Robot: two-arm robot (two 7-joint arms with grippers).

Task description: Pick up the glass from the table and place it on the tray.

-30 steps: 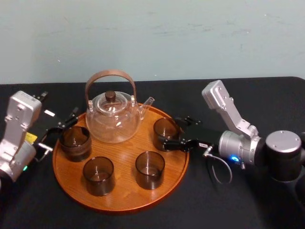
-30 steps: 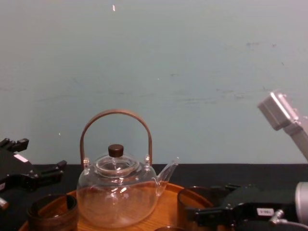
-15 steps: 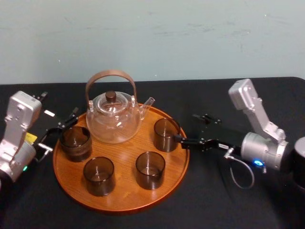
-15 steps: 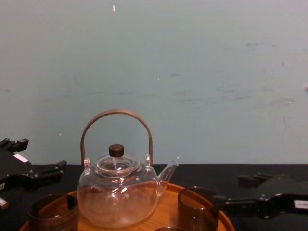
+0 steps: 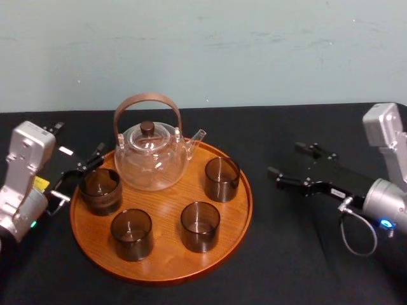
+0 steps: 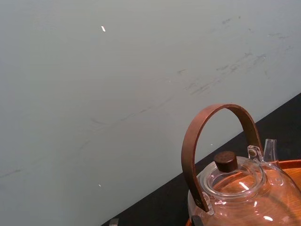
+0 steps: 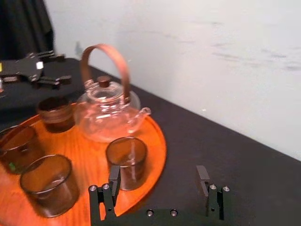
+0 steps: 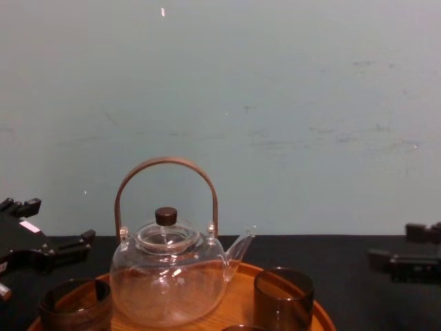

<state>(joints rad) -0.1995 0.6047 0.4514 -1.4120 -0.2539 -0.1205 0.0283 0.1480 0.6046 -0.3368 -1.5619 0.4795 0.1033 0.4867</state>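
Your right claw (image 5: 286, 160) is reaching out over the black table (image 5: 280, 260), its two fingers standing wide apart and gripping nothing. Ahead of its fingertips and clear of them, the glass (image 5: 222, 179) is standing upright on the tray (image 5: 166, 257) — it is sitting just inside the rim on the side nearest this claw, with bare cloth lying between claw and rim. Beyond the glass from the claw, the clear teapot (image 5: 151, 157) with its brown hoop handle is occupying the back of the tray, its spout pointing toward the glass. Farther along from the claw, a second glass (image 5: 200, 226) and a third glass (image 5: 131, 234) are standing toward the front of the tray. A fourth glass (image 5: 100, 189) is sitting at the edge farthest from your right claw. Your left claw (image 5: 79, 176) is parked there, at the far side of the tray, its fingers also spread and holding nothing. The fourth glass is sitting just beside its tips — you cannot tell whether they are touching it.
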